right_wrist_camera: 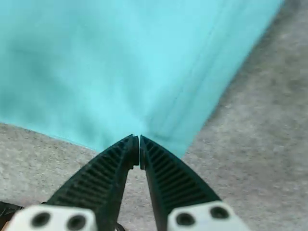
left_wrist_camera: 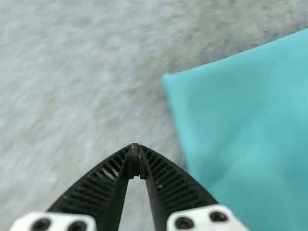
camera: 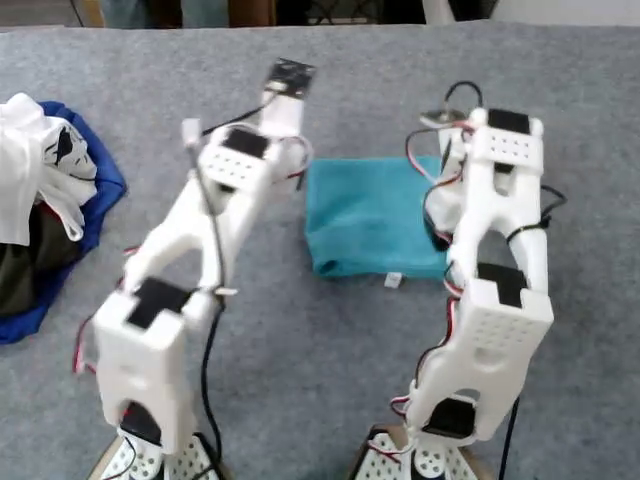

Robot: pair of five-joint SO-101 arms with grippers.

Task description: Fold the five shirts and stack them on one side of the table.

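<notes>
We see one folded teal shirt (camera: pixel 372 215) lying flat near the middle of the grey table (camera: pixel 300 380), between the two arms, with a small white tag (camera: pixel 393 280) poking out at its near edge. The left gripper (left_wrist_camera: pixel 134 149) hangs over bare table just beside a corner of that shirt. Its fingers are pressed together at the tips, with nothing between them. The right gripper (right_wrist_camera: pixel 135 140) sits at the shirt's edge, where the cloth meets the table. Its fingers are likewise together, and we see no cloth caught in them. From above, the right arm (camera: pixel 500 200) stands over the shirt's right side and hides that edge from us. The left arm (camera: pixel 200 220) slants up past the shirt's left side and ends near its far corner without covering it. Well apart from all this, at the table's left edge, lies a loose pile of shirts (camera: pixel 45 200). In it a crumpled white one (camera: pixel 30 140) lies on top, a blue one (camera: pixel 100 190) is spread underneath, and something dark (camera: pixel 25 265) is tucked in at the near side. We cannot tell how many garments the pile holds. The pile touches neither arm.
</notes>
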